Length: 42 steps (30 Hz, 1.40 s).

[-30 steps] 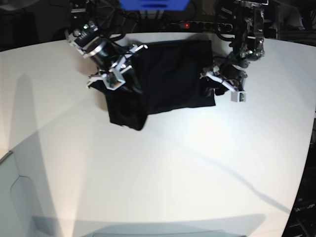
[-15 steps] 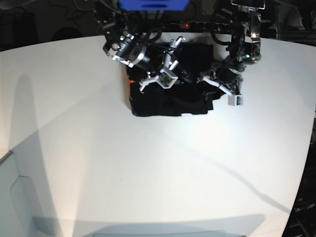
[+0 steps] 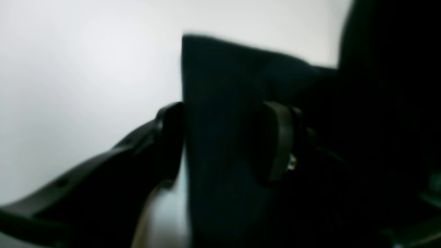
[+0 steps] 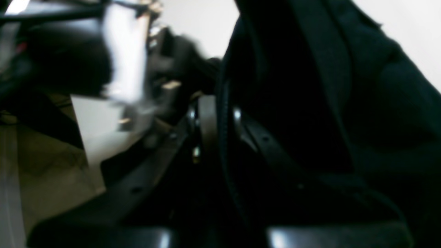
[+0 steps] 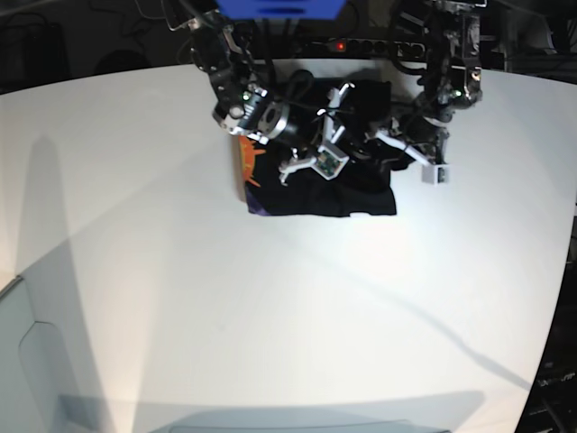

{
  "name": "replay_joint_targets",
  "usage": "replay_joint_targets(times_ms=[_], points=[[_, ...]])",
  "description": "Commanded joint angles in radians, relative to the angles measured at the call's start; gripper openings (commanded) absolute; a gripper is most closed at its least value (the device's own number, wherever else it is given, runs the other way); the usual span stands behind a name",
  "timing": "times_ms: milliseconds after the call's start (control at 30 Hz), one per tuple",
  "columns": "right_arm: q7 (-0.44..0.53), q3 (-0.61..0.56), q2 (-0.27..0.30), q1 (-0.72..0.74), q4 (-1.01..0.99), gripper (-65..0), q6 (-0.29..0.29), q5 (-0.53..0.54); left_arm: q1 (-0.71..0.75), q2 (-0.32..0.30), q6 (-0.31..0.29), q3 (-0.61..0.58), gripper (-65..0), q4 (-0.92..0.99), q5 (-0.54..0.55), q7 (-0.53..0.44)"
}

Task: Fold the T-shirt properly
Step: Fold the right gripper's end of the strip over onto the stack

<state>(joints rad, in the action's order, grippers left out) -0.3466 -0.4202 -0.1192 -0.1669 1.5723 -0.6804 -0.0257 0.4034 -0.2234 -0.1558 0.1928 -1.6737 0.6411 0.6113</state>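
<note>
The black T-shirt point(image 5: 311, 194) lies folded in a compact block at the back of the white table point(image 5: 270, 307). An orange and purple print point(image 5: 249, 164) shows on its left edge. My right gripper point(image 5: 350, 131) reaches over the shirt from the left and is shut on a fold of black cloth point(image 4: 310, 86); in its wrist view the right gripper point(image 4: 222, 127) has its jaws close together. My left gripper point(image 5: 386, 149) is at the shirt's right edge. In its wrist view the left gripper point(image 3: 224, 141) has its fingers apart over the cloth's edge, holding nothing.
A power strip with a red light point(image 5: 338, 45) and a blue object point(image 5: 279, 7) sit behind the table's back edge. A pale grey bin point(image 5: 18, 361) is at the lower left. The table's right edge point(image 5: 559, 298) curves down to dark floor.
My right gripper has carried the shirt's left side rightward across the shirt, so the shirt is now narrower. The orange print has come into view at the left. The left arm barely moved.
</note>
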Motion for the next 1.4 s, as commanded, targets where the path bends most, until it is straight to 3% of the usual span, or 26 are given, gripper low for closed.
replay_joint_targets(times_ms=[0,233,400,533,767,867,1000,1100,1367], points=[[0.034,-0.006,-0.015,0.010,0.018,-65.0,-0.018,0.027,0.013,-0.008,0.005,0.027,-31.0,-0.039,-0.002,-0.006],[0.034,-0.013,-0.020,0.011,0.015,-65.0,-0.018,0.027,0.108,-0.009,-0.001,0.198,-30.9,-0.188,-0.002,-0.004],[0.034,-0.015,-0.023,0.020,0.014,-59.7,-0.018,0.027,0.148,-0.008,-0.003,0.354,-30.9,-0.199,-0.002,-0.004],[0.040,-0.047,-0.023,0.022,0.018,-59.6,-0.018,0.027,0.156,-0.006,-0.005,0.471,-30.9,-0.187,-0.002,-0.004],[0.036,-0.131,-0.033,0.025,0.017,-58.0,-0.018,0.027,0.151,-0.006,-0.005,0.511,-30.9,-0.187,-0.002,-0.004],[0.036,-0.141,-0.032,0.022,0.023,-52.1,-0.018,0.027,0.153,-0.004,-0.005,0.508,-30.9,-0.187,-0.002,-0.004],[0.036,-0.138,-0.032,0.019,0.024,-36.0,-0.018,0.027,0.153,0.008,-0.005,0.514,-30.9,-0.187,-0.002,-0.004],[0.036,-0.142,-0.030,0.013,0.058,-27.7,-0.018,0.027,0.157,0.008,-0.005,0.515,-30.9,-0.187,-0.002,-0.004],[0.034,-0.013,0.037,-0.036,0.303,-25.2,-0.018,0.031,0.160,0.008,-0.005,0.560,-30.9,-0.187,-0.002,-0.004]])
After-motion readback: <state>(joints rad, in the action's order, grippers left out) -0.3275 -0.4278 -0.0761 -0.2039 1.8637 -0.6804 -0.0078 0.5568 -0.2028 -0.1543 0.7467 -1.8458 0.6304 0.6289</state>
